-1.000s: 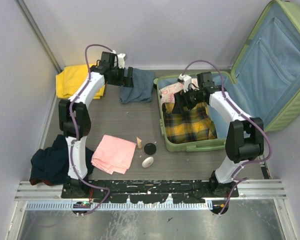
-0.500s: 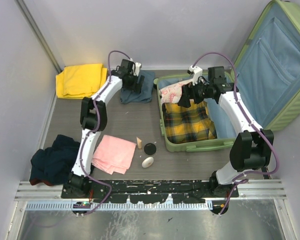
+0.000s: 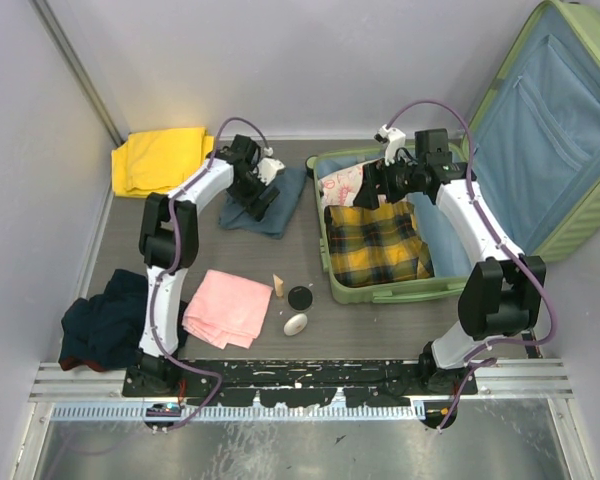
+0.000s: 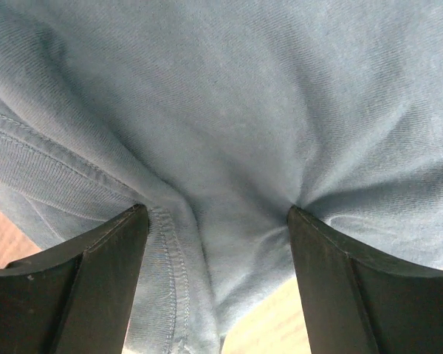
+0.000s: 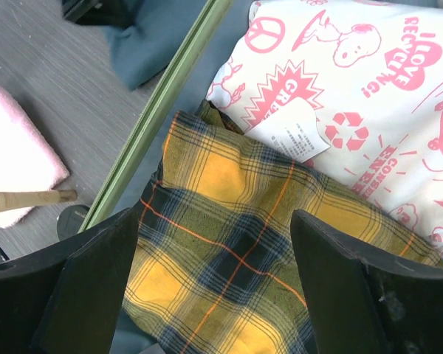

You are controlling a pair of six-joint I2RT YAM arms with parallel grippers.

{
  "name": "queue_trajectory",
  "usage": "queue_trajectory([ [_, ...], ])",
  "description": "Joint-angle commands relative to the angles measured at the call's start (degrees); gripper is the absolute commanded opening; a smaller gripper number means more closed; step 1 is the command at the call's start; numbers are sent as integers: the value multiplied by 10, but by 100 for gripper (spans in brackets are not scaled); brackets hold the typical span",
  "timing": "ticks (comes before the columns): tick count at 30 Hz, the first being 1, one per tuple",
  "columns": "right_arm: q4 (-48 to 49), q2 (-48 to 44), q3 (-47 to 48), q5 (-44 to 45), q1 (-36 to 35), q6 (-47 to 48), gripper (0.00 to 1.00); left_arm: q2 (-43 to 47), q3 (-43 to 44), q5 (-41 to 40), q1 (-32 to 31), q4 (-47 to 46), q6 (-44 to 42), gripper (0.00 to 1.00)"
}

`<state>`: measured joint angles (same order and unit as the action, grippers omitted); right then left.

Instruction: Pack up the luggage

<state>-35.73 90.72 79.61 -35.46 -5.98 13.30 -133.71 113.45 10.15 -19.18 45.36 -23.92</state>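
Note:
The light-green luggage (image 3: 380, 292) lies open at the right, its blue-lined lid (image 3: 550, 120) leaning back. Inside lie a yellow plaid cloth (image 3: 380, 245) and a white cloth with pink prints (image 3: 342, 186). My right gripper (image 3: 375, 188) hovers open and empty over them; the right wrist view shows the plaid cloth (image 5: 229, 251) between its fingers (image 5: 96, 273) and the white cloth (image 5: 354, 81) beyond. My left gripper (image 3: 263, 190) presses on a blue-grey garment (image 3: 260, 210) left of the luggage. In the left wrist view its jaws stand wide apart with the garment (image 4: 229, 110) bunched between them.
A yellow garment (image 3: 160, 158) lies at the back left, a navy garment (image 3: 110, 318) at the near left, and a pink cloth (image 3: 227, 306) in front. A wooden cone (image 3: 277, 285), a black disc (image 3: 300, 297) and a white oval (image 3: 296, 323) sit beside the luggage's near left corner.
My left gripper has swung right, then back toward the near side, and the blue-grey garment has shifted nearer and left with it. My right gripper has risen slightly toward the back of the luggage.

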Motion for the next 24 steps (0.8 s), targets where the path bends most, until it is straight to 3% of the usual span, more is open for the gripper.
queue_trajectory([
  [1, 32, 8, 38, -15, -2, -23, 88, 35, -69, 55, 35, 156, -189, 76],
  [7, 50, 12, 32, -16, -18, -48, 88, 71, -107, 11, 84, 187, -370, 78],
  [14, 78, 15, 38, 22, -53, -80, 88, 123, -42, 59, 138, 180, -419, 82],
  [19, 103, 26, 48, 50, -58, -122, 89, 190, -79, 133, 109, 145, -328, 83],
  [24, 117, 49, 72, 51, -61, -163, 89, 202, -138, 147, 46, 56, -220, 85],
])
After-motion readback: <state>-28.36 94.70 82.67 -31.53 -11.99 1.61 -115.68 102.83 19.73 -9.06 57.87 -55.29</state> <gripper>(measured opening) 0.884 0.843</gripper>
